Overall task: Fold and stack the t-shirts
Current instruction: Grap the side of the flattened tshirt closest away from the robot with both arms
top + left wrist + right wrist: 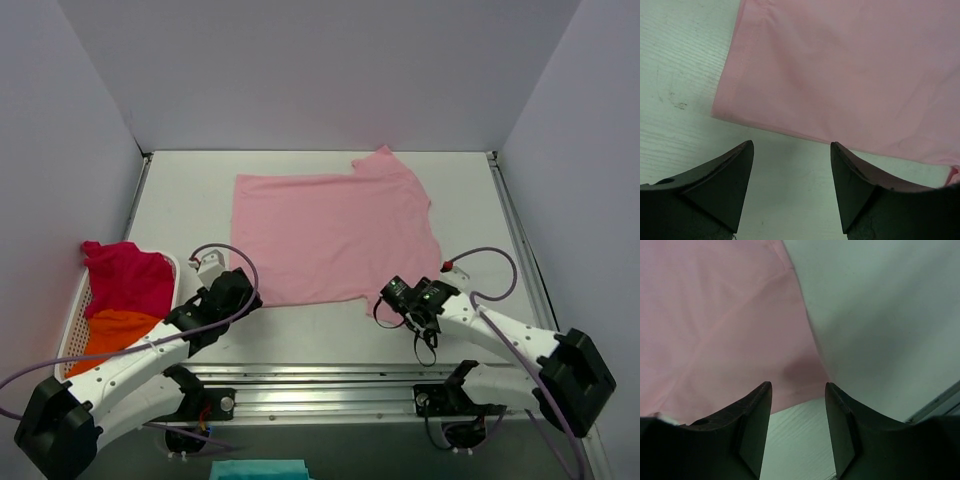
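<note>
So far: nothing is stacked; by my reading the first fold on the light pink t-shirt (335,235) is only being set up, at its near edge.
Left to do: fold the pink one, then take the magenta-red t-shirt (128,278) and the orange t-shirt (120,330) out, fold each and pile all three.
Pink shirt, place: it lies spread on the middle of the counter (190,200), with one side edge toward the arms and its hem to the left.
Pink shirt, look: it is flat and mostly smooth with faint creases. One sleeve sticks out at the far right corner. The left side runs straight.
Other two shirts: both are bunched in the white basket (72,340) at the left edge, the magenta-red one lying partly over the orange one, both unfolded.
Left end effector (791,147): its jaws are spread wide and hold nothing. It sits low over bare counter just short of the shirt's side edge, near the near left corner.
Right end effector (797,387): its jaws are parted more narrowly than the left one's. It hangs over the near right corner of the pink cloth, and no fabric shows pinched between them.
Likely next need: both end effectors must catch the near corners together so the side edge lifts evenly.
</note>
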`<state>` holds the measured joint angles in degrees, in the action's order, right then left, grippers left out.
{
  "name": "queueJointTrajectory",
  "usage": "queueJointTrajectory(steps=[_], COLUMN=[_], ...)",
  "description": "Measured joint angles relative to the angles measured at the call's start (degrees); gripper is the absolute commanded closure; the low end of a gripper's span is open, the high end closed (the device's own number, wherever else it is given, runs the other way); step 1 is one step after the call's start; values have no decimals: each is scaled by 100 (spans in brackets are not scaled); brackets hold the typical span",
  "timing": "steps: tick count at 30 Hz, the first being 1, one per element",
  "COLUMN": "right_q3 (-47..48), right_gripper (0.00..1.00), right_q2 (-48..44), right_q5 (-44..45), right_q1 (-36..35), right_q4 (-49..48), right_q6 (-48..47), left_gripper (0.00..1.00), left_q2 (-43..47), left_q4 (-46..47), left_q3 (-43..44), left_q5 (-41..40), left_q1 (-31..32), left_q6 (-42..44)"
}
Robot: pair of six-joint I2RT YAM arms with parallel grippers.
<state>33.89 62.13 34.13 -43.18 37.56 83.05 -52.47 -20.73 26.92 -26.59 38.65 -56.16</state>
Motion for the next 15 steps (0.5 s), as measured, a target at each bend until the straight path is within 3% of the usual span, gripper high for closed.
queueJointTrajectory(steps=[9, 12, 15], right_q3=[601, 715, 791], right_gripper=[57, 52, 35], right_q2=[2179, 2361, 2356], right_q5=[-267, -289, -284], right_q1=[-463, -586, -597], right_q4=[501, 636, 758], right_q6=[507, 675, 713], left_gripper=[28, 28, 28], left_q2=[-356, -367, -365], left_q4=[186, 216, 219], left_q3=[0, 0, -2], left_q5=[-7, -15, -26], left_q1=[4, 7, 7], left_q6=[-11, 28, 96])
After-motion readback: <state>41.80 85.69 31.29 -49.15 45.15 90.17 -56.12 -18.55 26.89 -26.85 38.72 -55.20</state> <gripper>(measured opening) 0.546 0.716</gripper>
